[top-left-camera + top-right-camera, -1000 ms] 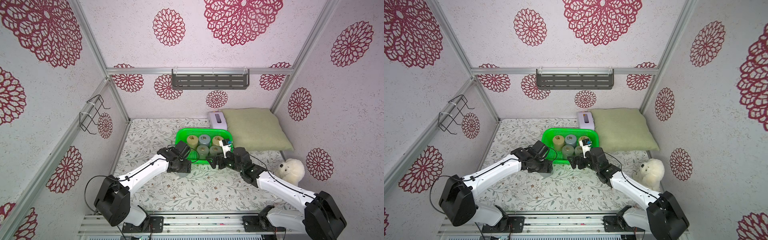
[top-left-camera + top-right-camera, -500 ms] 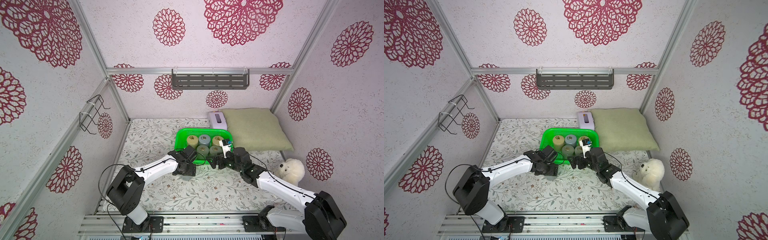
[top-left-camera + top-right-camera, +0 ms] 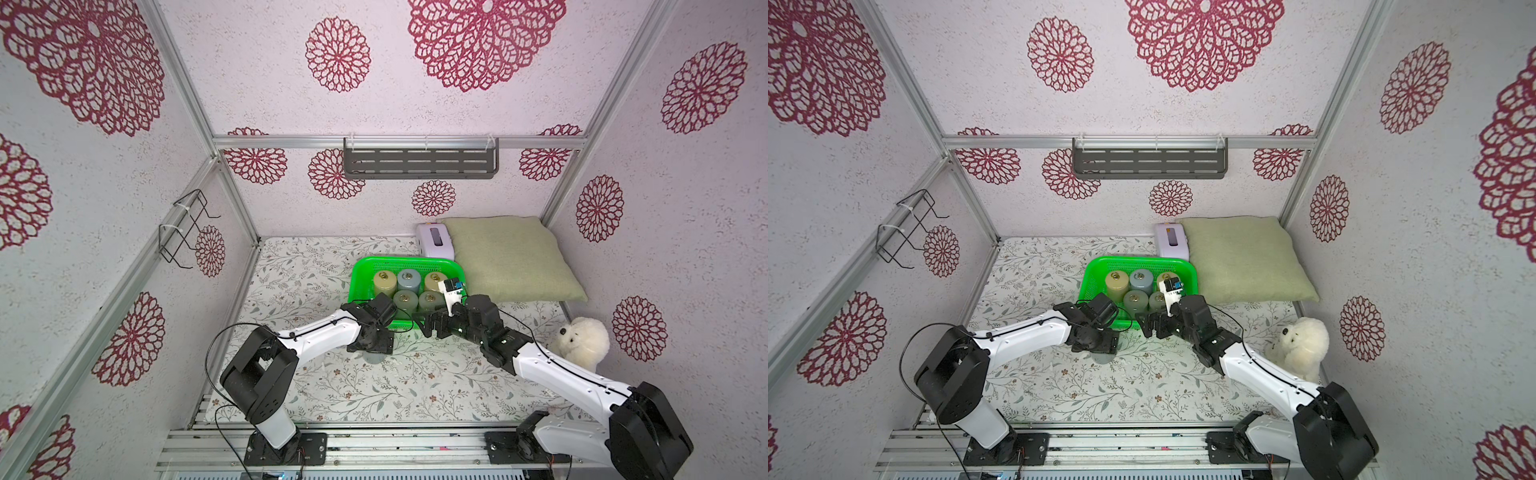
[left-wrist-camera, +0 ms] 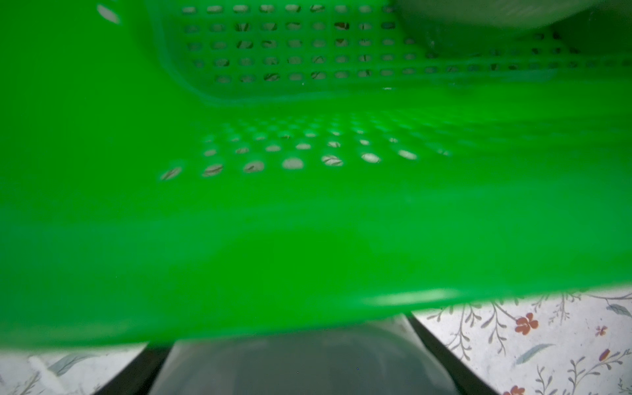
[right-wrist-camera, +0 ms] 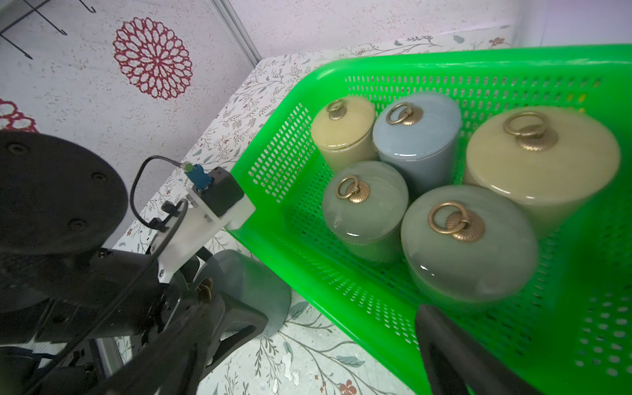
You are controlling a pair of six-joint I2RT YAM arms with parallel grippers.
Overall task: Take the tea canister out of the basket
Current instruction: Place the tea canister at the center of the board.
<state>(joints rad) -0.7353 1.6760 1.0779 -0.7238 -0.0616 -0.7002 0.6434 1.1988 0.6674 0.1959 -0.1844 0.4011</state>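
Note:
The green basket [image 3: 399, 261] [image 3: 1138, 261] holds several ring-lidded canisters [image 3: 409, 279] [image 5: 413, 136] in beige, blue and grey-green. One more grey-green tea canister [image 3: 374, 357] [image 3: 1102, 356] [image 4: 307, 366] [image 5: 260, 284] sits on the table just outside the basket's near left corner. My left gripper [image 3: 372, 347] [image 3: 1096, 343] comes down over it, a black finger [image 4: 441, 352] tight against each side. My right gripper [image 3: 432, 326] hovers at the basket's near rim, jaws apart; one finger [image 5: 451, 352] lies over the basket's near wall.
A green pillow [image 3: 511, 257] lies against the basket's right side, and a lilac box [image 3: 434, 241] stands behind it. A white plush toy [image 3: 582, 343] sits at the right wall. A grey shelf [image 3: 419, 162] and a wire rack [image 3: 183, 224] hang on the walls.
My left gripper has come forward and down from the basket's left side to the table in front of its near left corner, carrying the canister. The right arm has stayed put.

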